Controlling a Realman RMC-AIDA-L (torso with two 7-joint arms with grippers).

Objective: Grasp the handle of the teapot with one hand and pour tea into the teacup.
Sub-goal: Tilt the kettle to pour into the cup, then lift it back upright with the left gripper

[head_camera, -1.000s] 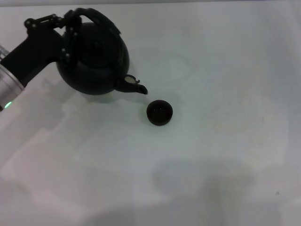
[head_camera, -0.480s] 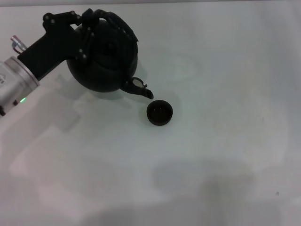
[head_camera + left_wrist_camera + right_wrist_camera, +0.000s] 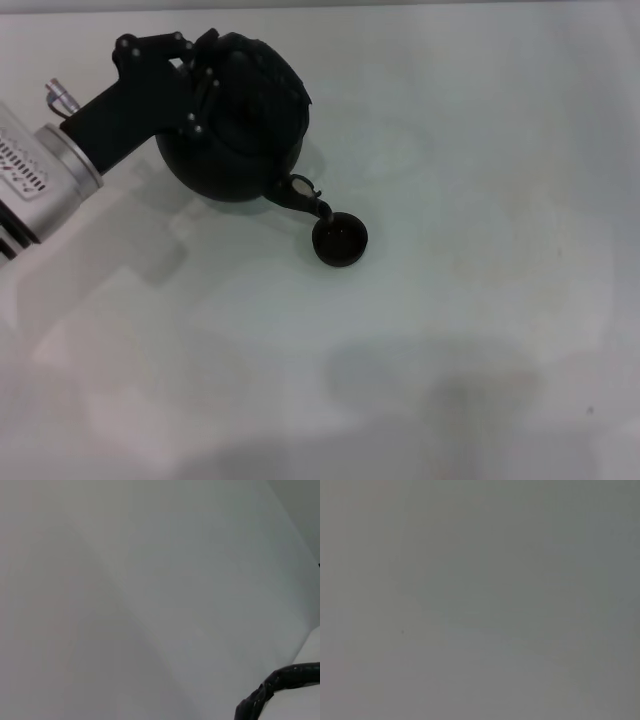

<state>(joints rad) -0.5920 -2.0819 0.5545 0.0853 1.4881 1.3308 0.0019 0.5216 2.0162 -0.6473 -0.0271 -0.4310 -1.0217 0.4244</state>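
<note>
Left gripper (image 3: 195, 85) clamped on the handle (image 3: 225, 45), carrying the teapot (image 3: 235, 120) tilted. Spout (image 3: 305, 197) points away from the gripper, down toward the teacup (image 3: 340, 239); its tip sits at the cup's near rim. Pot's handle-to-spout axis runs straight toward the cup. Right gripper not visible.

Matt black teapot (image 3: 240, 130); rough wrapped handle (image 3: 272, 687); smooth pale table (image 3: 450, 330).
</note>
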